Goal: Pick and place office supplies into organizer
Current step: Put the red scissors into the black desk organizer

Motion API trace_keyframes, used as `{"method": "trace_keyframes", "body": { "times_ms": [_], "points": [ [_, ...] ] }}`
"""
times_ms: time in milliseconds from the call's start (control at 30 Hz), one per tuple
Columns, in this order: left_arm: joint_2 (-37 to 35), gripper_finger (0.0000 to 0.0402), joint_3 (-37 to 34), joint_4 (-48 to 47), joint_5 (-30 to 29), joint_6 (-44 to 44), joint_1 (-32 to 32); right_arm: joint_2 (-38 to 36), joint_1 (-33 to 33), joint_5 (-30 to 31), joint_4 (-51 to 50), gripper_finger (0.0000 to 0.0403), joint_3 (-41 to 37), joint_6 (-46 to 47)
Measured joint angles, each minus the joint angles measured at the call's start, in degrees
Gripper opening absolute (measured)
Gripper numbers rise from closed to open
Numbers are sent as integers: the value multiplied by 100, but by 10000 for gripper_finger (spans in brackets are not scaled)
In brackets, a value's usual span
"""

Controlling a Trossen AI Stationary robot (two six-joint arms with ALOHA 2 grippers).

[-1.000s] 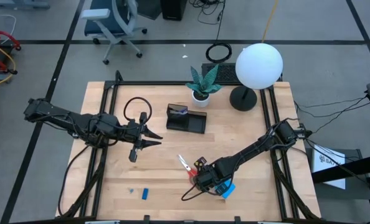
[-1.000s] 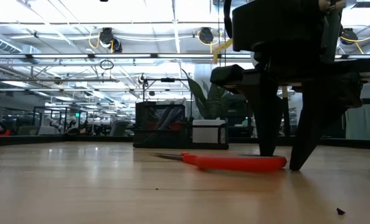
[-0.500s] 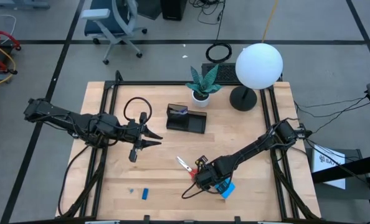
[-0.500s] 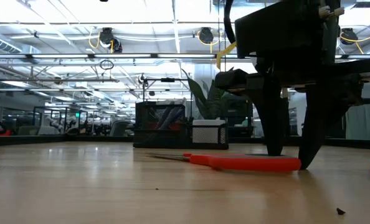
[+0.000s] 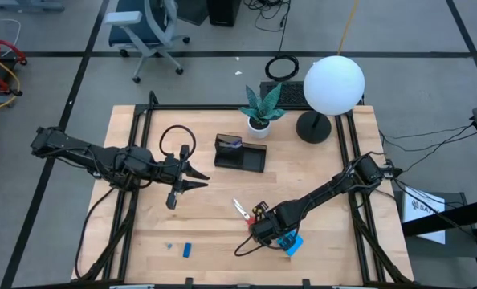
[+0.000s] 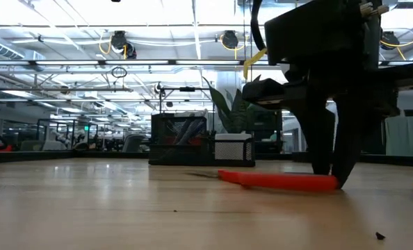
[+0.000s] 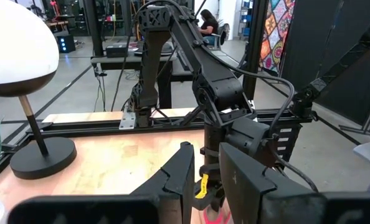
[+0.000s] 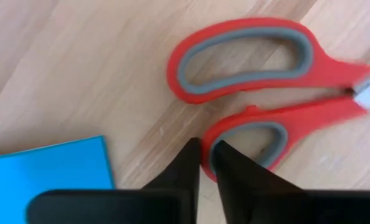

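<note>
Red-handled scissors (image 5: 242,210) lie flat on the wooden table, near the front and right of centre. My right gripper (image 5: 257,221) points down at their handle end and is shut on it; the low view shows the same gripper (image 6: 334,177) over the scissors (image 6: 279,181). A bright blue pad (image 5: 291,243) lies flat just beside it. The black organizer (image 5: 240,152) stands at the table's far middle. A small blue piece (image 5: 187,250) lies near the front left. My left gripper (image 5: 204,182) hovers level at mid left, its fingers a narrow gap apart, with nothing between them. My right gripper pinches the red rim of the smaller handle loop (image 8: 225,122) at its rounded end. One finger (image 8: 235,171) stands inside the loop and the other (image 8: 184,165) outside it. The fingers come from above, pointing almost straight down. The scissors lie flat on the table.
A white plant pot (image 5: 259,123) and a lamp with a white globe (image 5: 333,83) stand at the far edge behind the organizer. A black cable loop (image 5: 177,138) rises above the left arm. Bare wood stretches between the scissors and the organizer.
My right gripper has shut its fingers on the scissors' handle. As they closed, the scissors slid a little along the table, staying flat. My left gripper has kept still.
</note>
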Motion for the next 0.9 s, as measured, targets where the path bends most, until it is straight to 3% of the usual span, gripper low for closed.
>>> {"method": "trace_keyframes", "body": {
  "times_ms": [100, 600, 733, 900],
  "points": [
    [-1, 82, 0, 0, -3, 0, 0, 0, -18, -12, 1, 11, 0, -23],
    [1, 81, 0, 13, -15, 2, 0, -27, -20, 41, 163, 9, -7, -167],
    [1, 83, 0, 13, -17, 2, 0, -150, -20, 262, 157, 9, -31, -169],
    [1, 82, 0, 13, -21, 4, 0, -511, -46, 1002, 120, 9, -35, -109]
  ]
}}
